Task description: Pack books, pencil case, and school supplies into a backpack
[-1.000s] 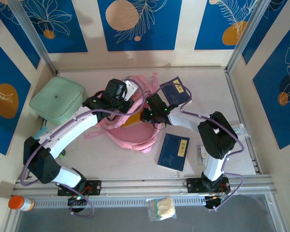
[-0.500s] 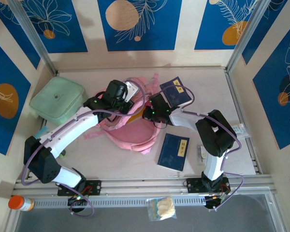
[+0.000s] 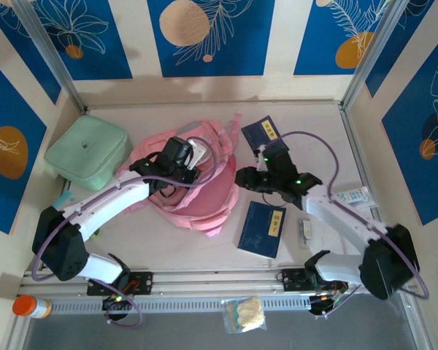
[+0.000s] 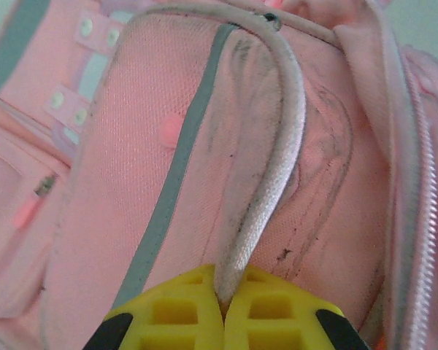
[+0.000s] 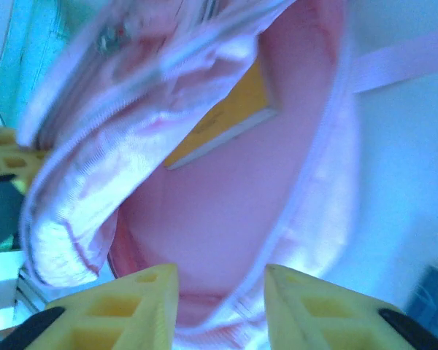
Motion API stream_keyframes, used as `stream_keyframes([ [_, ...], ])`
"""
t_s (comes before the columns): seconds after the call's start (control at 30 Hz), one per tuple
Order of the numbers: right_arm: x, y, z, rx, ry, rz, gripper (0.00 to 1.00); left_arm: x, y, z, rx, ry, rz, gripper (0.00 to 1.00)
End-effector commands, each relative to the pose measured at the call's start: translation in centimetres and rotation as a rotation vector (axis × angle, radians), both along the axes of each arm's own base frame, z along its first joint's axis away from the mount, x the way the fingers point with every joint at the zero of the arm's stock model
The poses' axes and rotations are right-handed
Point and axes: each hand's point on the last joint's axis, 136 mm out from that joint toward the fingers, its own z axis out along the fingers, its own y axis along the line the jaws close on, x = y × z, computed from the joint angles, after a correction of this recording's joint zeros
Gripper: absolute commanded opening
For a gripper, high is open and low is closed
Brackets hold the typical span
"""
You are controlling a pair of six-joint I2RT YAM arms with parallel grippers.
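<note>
Two thin dark navy books (image 3: 262, 227) lie near my parted, empty right gripper (image 5: 223, 299); if my left gripper (image 4: 223, 295), clenched on the pale loop (image 4: 281, 146) of the large pink fabric backpack (image 3: 204, 200), slips, the mouth (image 5: 226, 197) before me may collapse.

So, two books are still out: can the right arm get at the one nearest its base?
Probably yes. The right gripper is open, close beside that book, which lies flat on the table with nothing on it.
</note>
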Motion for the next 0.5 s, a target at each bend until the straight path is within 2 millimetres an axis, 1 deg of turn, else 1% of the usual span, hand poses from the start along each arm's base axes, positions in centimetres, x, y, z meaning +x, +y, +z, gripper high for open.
stream_keyframes([
  [0.0,-4.6,-3.2,-3.0,-0.068,0.221,0.024,0.41,-1.4,1.9,0.1,0.017,0.033,0.054,0.00],
  [0.07,-5.6,-4.7,-3.6,-0.098,0.274,0.002,0.45,-1.9,2.0,0.5,0.018,0.045,0.047,0.00],
  [0.13,-6.4,-5.8,-4.1,-0.115,0.320,-0.025,0.48,-2.1,1.3,1.3,-0.036,0.060,0.044,0.17],
  [0.2,-7.1,-7.1,-4.8,-0.143,0.352,-0.072,0.51,-3.0,-0.3,2.3,-0.138,0.104,0.032,0.28],
  [0.23,-7.3,-7.5,-5.0,-0.148,0.354,-0.088,0.54,-3.6,-1.2,2.8,-0.182,0.124,0.029,0.31],
  [0.27,-7.6,-7.9,-5.3,-0.149,0.358,-0.106,0.57,-4.2,-2.3,3.3,-0.238,0.137,0.029,0.35],
  [0.33,-8.2,-9.0,-6.1,-0.171,0.397,-0.158,0.59,-5.6,-5.0,3.7,-0.384,0.160,0.025,0.44],
  [0.37,-8.6,-9.6,-6.6,-0.183,0.419,-0.183,0.59,-6.5,-6.6,3.7,-0.467,0.190,0.020,0.48],
  [0.4,-9.1,-10.2,-7.0,-0.200,0.445,-0.209,0.60,-7.4,-8.0,3.5,-0.533,0.226,0.020,0.50],
  [0.47,-9.8,-10.9,-7.7,-0.220,0.474,-0.243,0.61,-9.1,-10.0,2.5,-0.575,0.277,0.019,0.52],
])
